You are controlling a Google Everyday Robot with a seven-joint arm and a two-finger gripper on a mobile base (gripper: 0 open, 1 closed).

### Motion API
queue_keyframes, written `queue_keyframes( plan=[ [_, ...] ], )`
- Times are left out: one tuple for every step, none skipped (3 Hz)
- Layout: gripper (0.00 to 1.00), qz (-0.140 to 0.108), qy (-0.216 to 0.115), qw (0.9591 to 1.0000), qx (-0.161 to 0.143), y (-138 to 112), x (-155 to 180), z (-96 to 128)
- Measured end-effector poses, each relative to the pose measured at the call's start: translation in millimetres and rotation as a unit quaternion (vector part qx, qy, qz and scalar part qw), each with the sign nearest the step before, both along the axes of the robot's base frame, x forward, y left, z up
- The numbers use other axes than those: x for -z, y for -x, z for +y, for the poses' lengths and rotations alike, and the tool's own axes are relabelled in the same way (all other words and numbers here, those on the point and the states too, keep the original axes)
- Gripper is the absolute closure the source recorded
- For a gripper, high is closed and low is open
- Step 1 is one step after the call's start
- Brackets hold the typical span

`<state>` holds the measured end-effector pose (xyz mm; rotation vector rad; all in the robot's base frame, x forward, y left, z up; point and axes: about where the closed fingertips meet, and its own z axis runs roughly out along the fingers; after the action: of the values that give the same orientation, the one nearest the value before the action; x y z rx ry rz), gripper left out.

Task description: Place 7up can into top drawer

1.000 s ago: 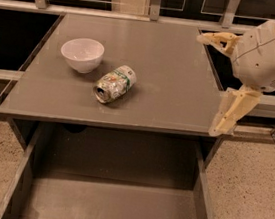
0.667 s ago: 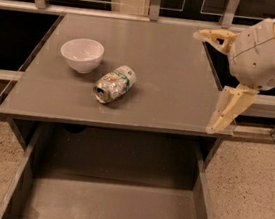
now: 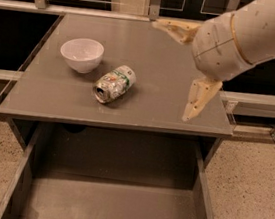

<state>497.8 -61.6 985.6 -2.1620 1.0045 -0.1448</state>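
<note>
The 7up can (image 3: 113,83) lies on its side on the grey tabletop (image 3: 159,59), dented, with its open silver top facing the front left. The top drawer (image 3: 110,203) is pulled out below the table's front edge, and nothing lies on the part of its flat grey bottom that shows. My gripper (image 3: 183,69) is open and empty over the right part of the table, well to the right of the can. One cream finger (image 3: 198,98) points down near the front right edge, the other (image 3: 174,29) reaches toward the back.
A white bowl (image 3: 81,54) stands upright on the table just behind and to the left of the can. Metal railings run behind and beside the table. A black cable lies on the speckled floor at the left.
My gripper and arm have moved left over the table, closer to the can. The can, bowl and drawer have not moved.
</note>
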Motion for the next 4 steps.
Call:
queue_keyframes(
  plan=[
    [0.00, -0.058, 0.031, 0.9954, -0.069, -7.7, 5.8, 28.7],
    [0.00, -0.058, 0.031, 0.9954, -0.069, -7.7, 5.8, 28.7],
    [0.00, -0.074, 0.033, 0.9931, -0.085, -11.9, 7.4, 35.3],
    [0.00, -0.097, 0.031, 0.9887, -0.110, -20.5, 9.2, 48.3]
  ],
)
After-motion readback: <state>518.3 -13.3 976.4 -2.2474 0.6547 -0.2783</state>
